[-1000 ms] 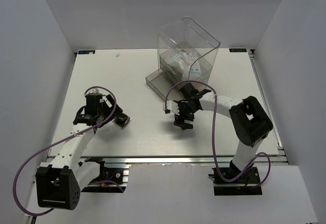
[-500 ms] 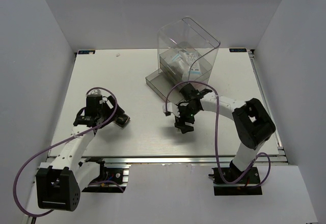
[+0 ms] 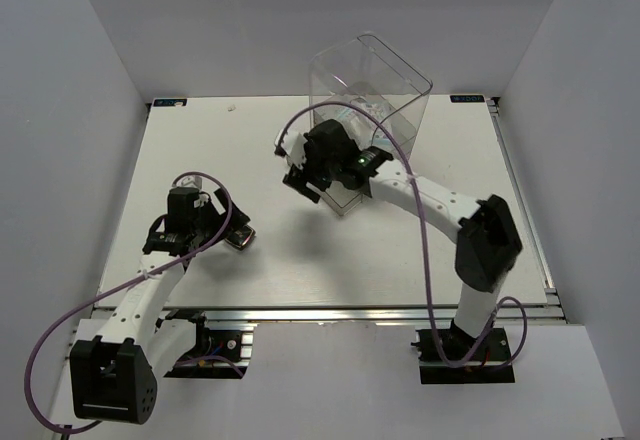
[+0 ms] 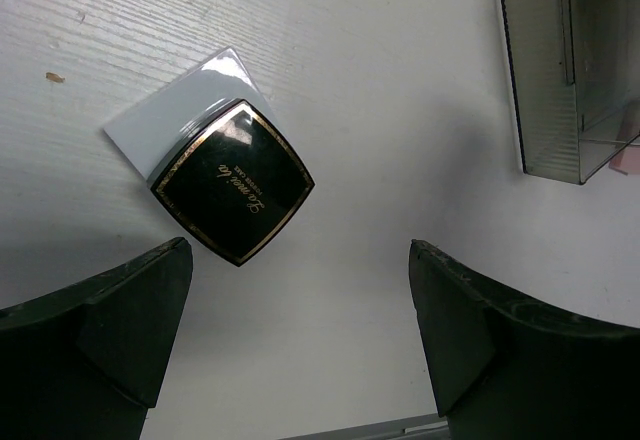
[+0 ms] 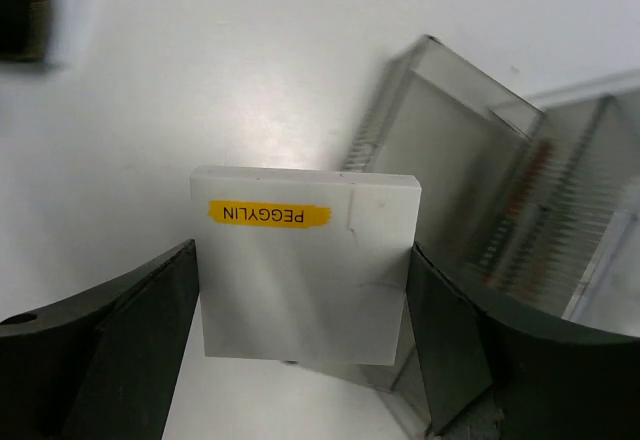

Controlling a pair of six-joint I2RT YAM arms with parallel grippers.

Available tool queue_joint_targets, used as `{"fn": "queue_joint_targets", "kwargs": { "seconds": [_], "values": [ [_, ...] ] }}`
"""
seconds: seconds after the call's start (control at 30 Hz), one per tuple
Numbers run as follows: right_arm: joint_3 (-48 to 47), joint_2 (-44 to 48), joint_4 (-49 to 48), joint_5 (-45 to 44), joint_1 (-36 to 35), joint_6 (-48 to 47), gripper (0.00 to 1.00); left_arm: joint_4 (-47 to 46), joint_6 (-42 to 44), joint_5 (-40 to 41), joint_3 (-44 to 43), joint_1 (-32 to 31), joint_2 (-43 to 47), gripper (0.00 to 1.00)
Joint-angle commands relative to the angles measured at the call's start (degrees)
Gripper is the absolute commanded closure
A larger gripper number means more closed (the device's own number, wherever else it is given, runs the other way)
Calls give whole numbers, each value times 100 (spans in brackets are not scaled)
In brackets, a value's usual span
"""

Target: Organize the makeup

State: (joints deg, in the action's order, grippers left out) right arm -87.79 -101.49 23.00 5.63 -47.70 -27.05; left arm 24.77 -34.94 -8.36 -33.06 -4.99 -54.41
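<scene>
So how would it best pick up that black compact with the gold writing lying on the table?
From straight above, pinching two opposite straight sides of the black compact. It lies flat and low, turned cornerwise to the open left gripper, so the wrist would likely need to twist first. A white flat piece juts out beneath it.

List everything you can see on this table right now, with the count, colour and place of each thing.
Table: one, white, under everything.
Drawer case: one, clear, far side of the table.
Drawer: one, smoky grey, pulled out at the case's near side.
Compact: one, black with gold trim, near-left of the table.
White square: one, partly under the compact.
White flat box: one, white with a yellow label, held beside the drawer.
Left hand: one, black, open above the compact.
Right hand: one, black, shut on the white flat box.
</scene>
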Motion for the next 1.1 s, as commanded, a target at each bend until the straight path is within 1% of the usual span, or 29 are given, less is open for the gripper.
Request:
{"fn": "queue_joint_targets", "kwargs": {
  "seconds": [0.0, 0.1, 0.27, 0.43, 0.53, 0.57, 0.6, 0.63, 0.67, 0.8, 0.97, 1.03, 1.07],
  "values": [
    [-501, -616, -472, -1932, 51, 701, 100, -96, 49, -78, 19, 25, 203, 2],
    [-739, -977, -753, -2520, 59, 508, 100, -52, 49, -69, 19, 16, 238, 2],
    [-863, -1495, -1289, -3093, 51, 69, 100, 124, 128, 27, -95, 16, 264, 2],
    [-801, -1689, -1571, -3392, 51, -195, 93, 159, 154, 45, -113, 16, 265, 2],
    [-827, -1786, -1571, -3437, 59, -266, 75, 168, 163, 45, -131, 25, 256, 2],
    [-845, -1804, -1536, -3411, 51, -266, 47, 168, 163, 36, -131, 16, 256, 2],
    [-836, -1804, -1484, -3315, 51, -257, 31, 177, 163, 45, -131, 25, 247, 2],
    [-828, -1804, -1370, -3270, 59, -248, 24, 177, 171, 36, -131, 25, 247, 2],
    [-836, -1786, -1325, -3209, 51, -231, 11, 203, 180, 28, -139, 25, 221, 2],
    [-828, -1725, -1150, -2946, 51, -152, 11, 256, 198, -8, -174, 25, 115, 4],
    [-985, -1523, -746, -2445, 51, -90, 11, 510, 163, 150, -332, 16, -139, 12],
    [-1221, -1400, -404, -2032, 51, -291, 11, 616, 41, 212, -420, 16, -306, 12],
    [-1301, -1330, -106, -1543, 68, -344, 11, 721, -21, 238, -516, 16, -411, 12]
  ]
}}
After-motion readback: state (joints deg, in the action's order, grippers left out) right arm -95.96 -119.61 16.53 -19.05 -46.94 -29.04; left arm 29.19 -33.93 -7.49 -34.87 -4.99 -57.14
